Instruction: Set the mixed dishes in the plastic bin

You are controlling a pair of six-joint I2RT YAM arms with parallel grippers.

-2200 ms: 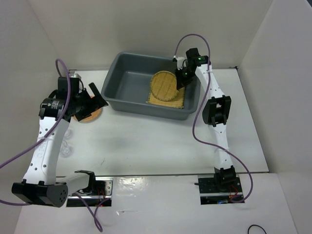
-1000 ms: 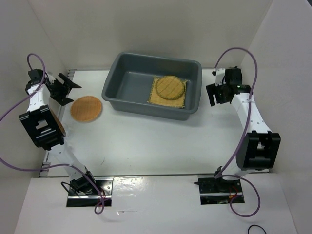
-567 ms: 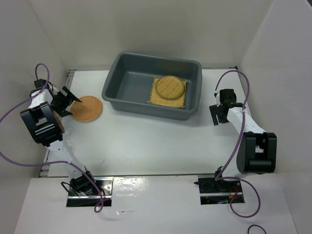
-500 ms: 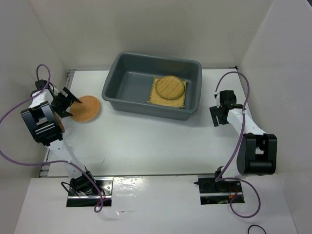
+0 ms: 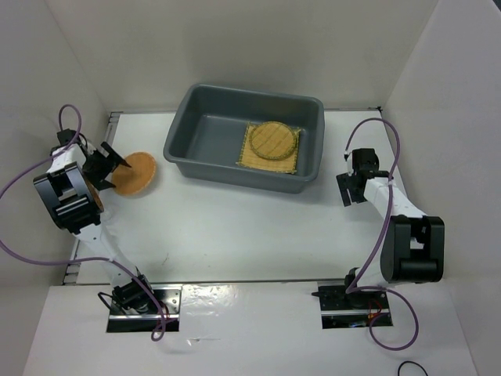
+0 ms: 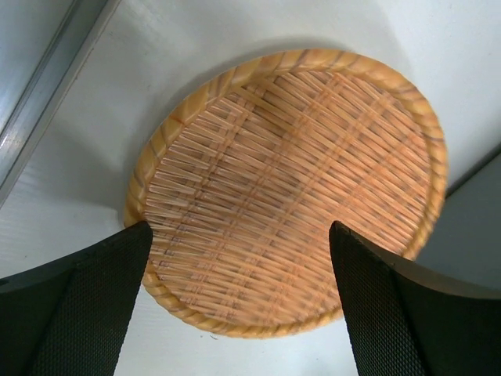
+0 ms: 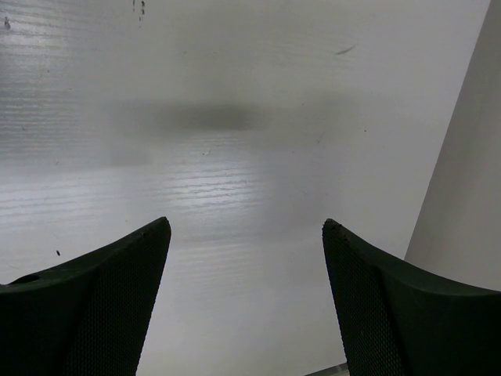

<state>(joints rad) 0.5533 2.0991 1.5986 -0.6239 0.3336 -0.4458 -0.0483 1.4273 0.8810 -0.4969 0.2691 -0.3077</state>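
Top view. At 12 o'clk of table (image 5: 235,227): bin (image 5: 210,139), dark grey, long side running 9-to-3. Inside, at 3 o'clk end of its floor: sq. mat (image 5: 257,163) lying flat, round woven plate (image 5: 272,141) resting on top of it, roughly centred.

At 9 o'clk of table, outside bin and apart from its L wall: orange plate (image 5: 139,174), tilted, one edge raised off surface. Not yet in bin.

L gripper (image 5: 112,168): set at 9 o'clk edge of orange plate, pointing toward 3 o'clk, close to L side wall. Jaws spread wide. Wrist view: L gripper (image 6: 239,227) w/ fingertips over near edge of orange plate (image 6: 290,180), L tip near rim, R tip over weave. Nothing clamped. Contact btwn tips and rim: cannot tell. Weave and coiled rim sharp in that view.

R gripper (image 5: 348,188): at 3 o'clk of table, well apart from bin, near R wall (image 5: 446,157). Jaws apart, holding nothing. Wrist view: R gripper (image 7: 244,227) low over bare white table, wall seen at 3 o'clk edge of view.
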